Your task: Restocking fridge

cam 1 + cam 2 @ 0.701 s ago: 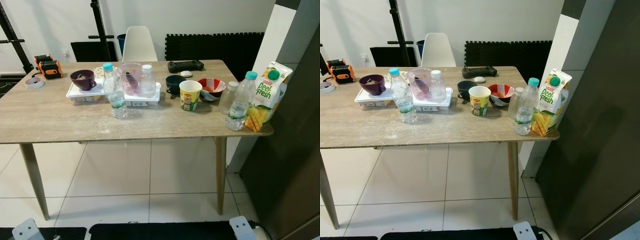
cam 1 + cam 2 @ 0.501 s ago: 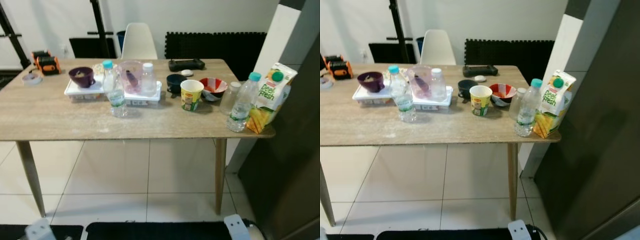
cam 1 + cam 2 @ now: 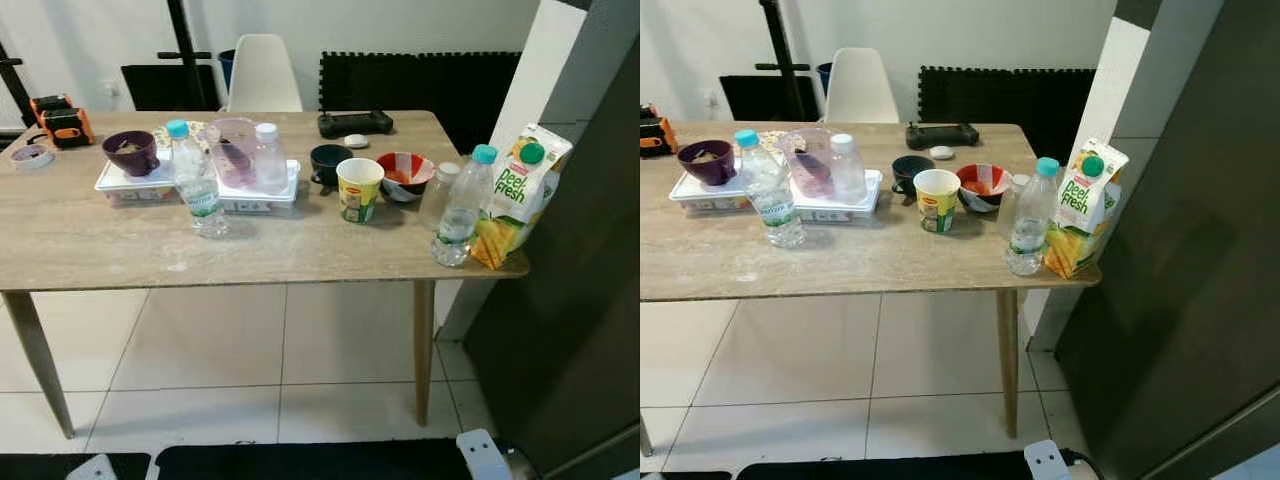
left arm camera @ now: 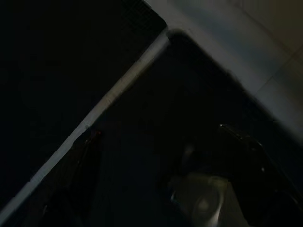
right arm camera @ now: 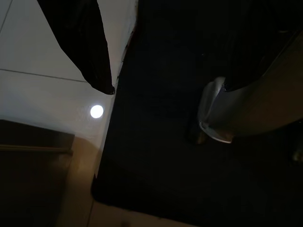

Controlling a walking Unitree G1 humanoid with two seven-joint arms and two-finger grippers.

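Note:
On the wooden table (image 3: pixel 120 250) stand the things for the fridge. An orange-juice carton (image 3: pixel 515 205) sits at the right corner, with a teal-capped water bottle (image 3: pixel 458 215) and a small clear bottle (image 3: pixel 437 195) beside it. Another water bottle (image 3: pixel 200 190) stands in front of a white tray (image 3: pixel 150 185). The dark fridge front (image 3: pixel 590 300) rises just right of the table. Both arms hang low. My right gripper (image 5: pixel 165 87) hangs over a black mat, its fingers (image 5: pixel 90 47) apart with nothing between. The left wrist view is almost black.
A yellow paper cup (image 3: pixel 359 189), a red bowl (image 3: pixel 404 172), a dark cup (image 3: pixel 328 163), a purple bowl (image 3: pixel 130 152) and a pink pitcher (image 3: pixel 233 150) crowd the table. A white chair (image 3: pixel 262 75) stands behind it. White floor tiles (image 3: pixel 220 350) lie under the table.
The whole picture has shifted left, so the camera has moved. Nothing on the table has moved.

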